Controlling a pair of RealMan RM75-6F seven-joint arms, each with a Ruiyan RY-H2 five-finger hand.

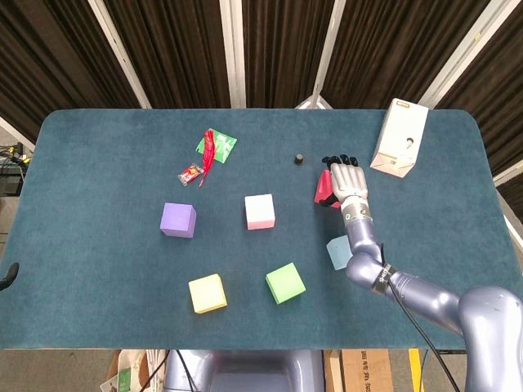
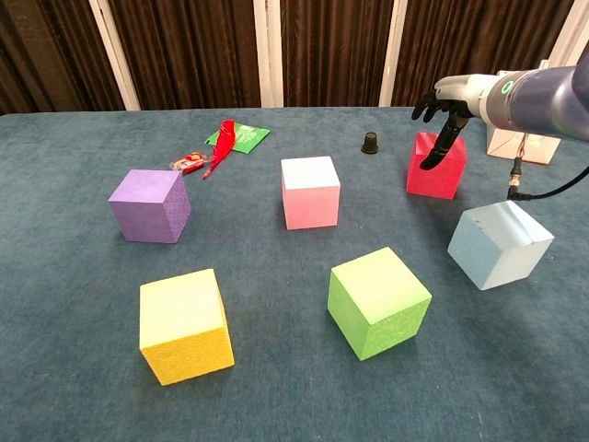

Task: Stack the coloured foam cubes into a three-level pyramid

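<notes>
Hovering over the red cube [image 2: 435, 167], right hand [image 2: 444, 98] with fingers spread

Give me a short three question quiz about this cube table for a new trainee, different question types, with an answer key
1. True or false: the purple cube is stacked on the yellow cube.
2. Multiple choice: the right hand is above which cube? A) green cube B) red cube C) pink cube
3. Fill in: the cube nearest the red cube, towards the robot, is the ____ cube.

Key: 1 false, both sit apart on the table. 2 B. 3 light blue.
</notes>
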